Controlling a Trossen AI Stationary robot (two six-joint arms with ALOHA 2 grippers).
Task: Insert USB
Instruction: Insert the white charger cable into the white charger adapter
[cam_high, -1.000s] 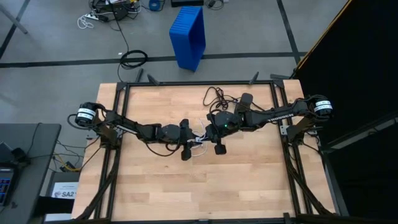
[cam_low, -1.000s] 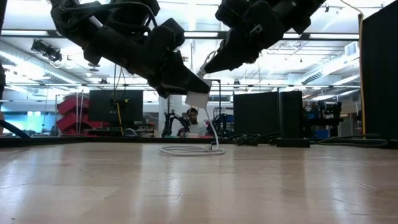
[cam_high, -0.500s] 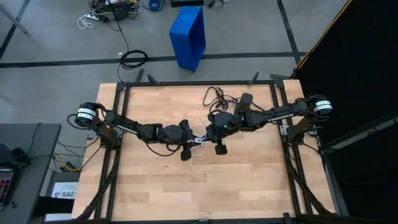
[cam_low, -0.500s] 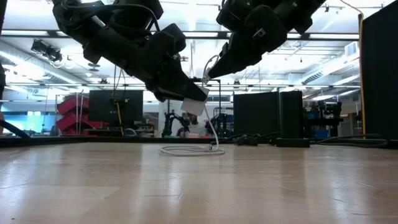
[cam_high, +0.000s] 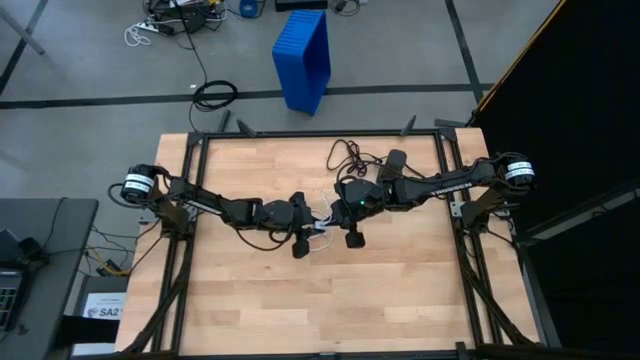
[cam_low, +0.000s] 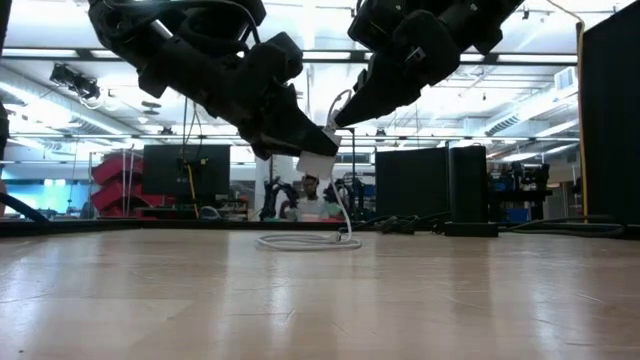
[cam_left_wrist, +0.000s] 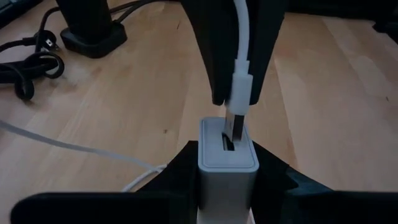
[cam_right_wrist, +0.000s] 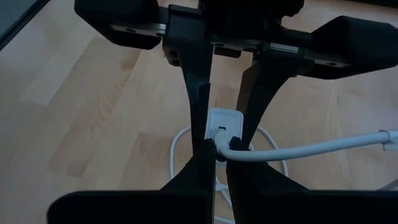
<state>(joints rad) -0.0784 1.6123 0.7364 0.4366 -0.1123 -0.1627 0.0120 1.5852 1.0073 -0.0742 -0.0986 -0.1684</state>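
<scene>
The USB is a thin white cable; its loop (cam_low: 308, 241) lies flat on the wood, and one strand rises to the white plug (cam_left_wrist: 239, 93). A small white charger block (cam_left_wrist: 227, 165) has a slot (cam_left_wrist: 229, 144) in its end face. At the table's middle, my left gripper (cam_high: 305, 230) is shut on the block. My right gripper (cam_high: 340, 215) is shut on the plug just right of it. The plug's metal tip (cam_left_wrist: 233, 124) meets the slot's mouth; I cannot tell how far in it sits. My left gripper pinches the white charger block by its two side faces (cam_left_wrist: 205, 171), one finger (cam_left_wrist: 177, 174) on each side. The block is lifted clear of the table (cam_low: 317, 165), slot end facing the right gripper. My right gripper pinches the USB plug's white body (cam_right_wrist: 222, 148) between its fingertips (cam_right_wrist: 200, 163), coming slanting down from the table's right. The cable (cam_right_wrist: 311, 149) leaves sideways and hangs slack to the loop on the table.
A black adapter box (cam_high: 395, 158) and its thin black cord (cam_high: 345, 155) lie near the table's far edge; both show in the left wrist view, box (cam_left_wrist: 93, 34) and cord (cam_left_wrist: 25, 62). A blue bin (cam_high: 303, 60) stands on the floor beyond. Bare wood (cam_high: 330, 300) stretches toward the near edge.
In the low view, my left gripper dipped a little with the block, then rose again. My right gripper's tip edged down toward the block. The cable loop stayed where it was on the table.
</scene>
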